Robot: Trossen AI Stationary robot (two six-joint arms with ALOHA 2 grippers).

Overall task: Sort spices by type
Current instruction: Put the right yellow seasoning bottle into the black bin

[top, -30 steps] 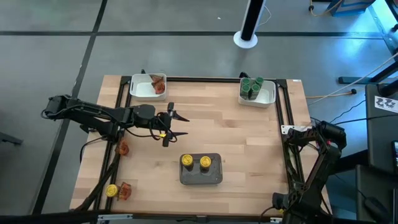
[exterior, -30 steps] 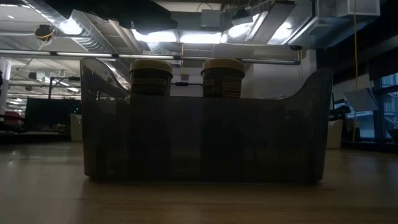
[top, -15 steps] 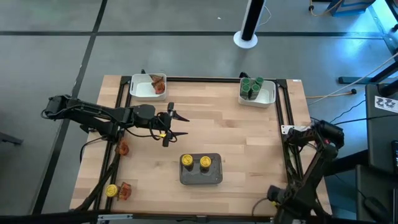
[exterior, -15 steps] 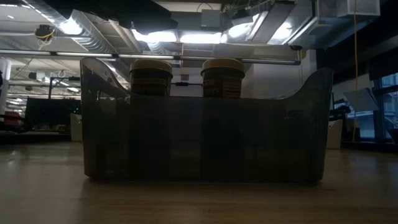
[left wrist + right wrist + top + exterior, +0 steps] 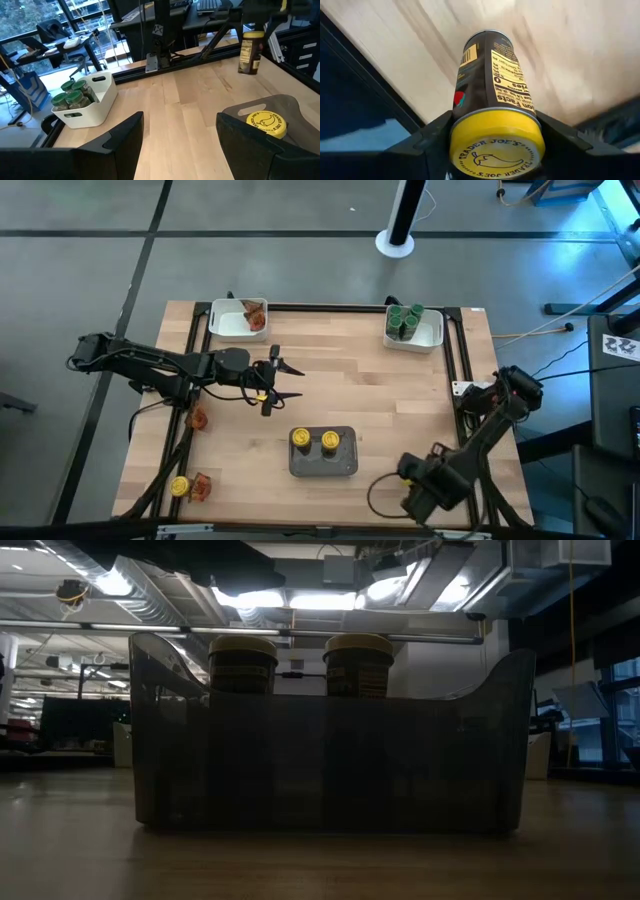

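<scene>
My right gripper (image 5: 495, 142) hangs over the table's near right part (image 5: 420, 488), shut on a yellow-lidded spice jar (image 5: 492, 85), which also shows in the left wrist view (image 5: 251, 47). My left gripper (image 5: 290, 380) hovers open over the table's left middle, empty. Two yellow-lidded jars (image 5: 314, 440) stand in the grey tray (image 5: 325, 466). Green-lidded jars (image 5: 405, 318) stand in the far right white tray (image 5: 432, 335). Reddish packets (image 5: 254, 314) lie in the far left white tray (image 5: 225, 325). A yellow-lidded jar (image 5: 179, 486) and two packets (image 5: 202, 487) (image 5: 197, 420) lie at the table's left edge. My right gripper pinches the jar's lid end (image 5: 470, 125) between its two fingers, one on each side. The fingers come from above, pointing down. The jar hangs upright below them, lid up, clear of the table.
Black rails (image 5: 330, 308) run along the table's far, left and right sides. The grey tray fills the low view (image 5: 325, 760), hiding the table behind it. Bare wood lies between the grey tray and the two white trays.
My right arm has swung from the table's near right corner toward the left along the near edge, closer to the grey tray, and has risen a little.
</scene>
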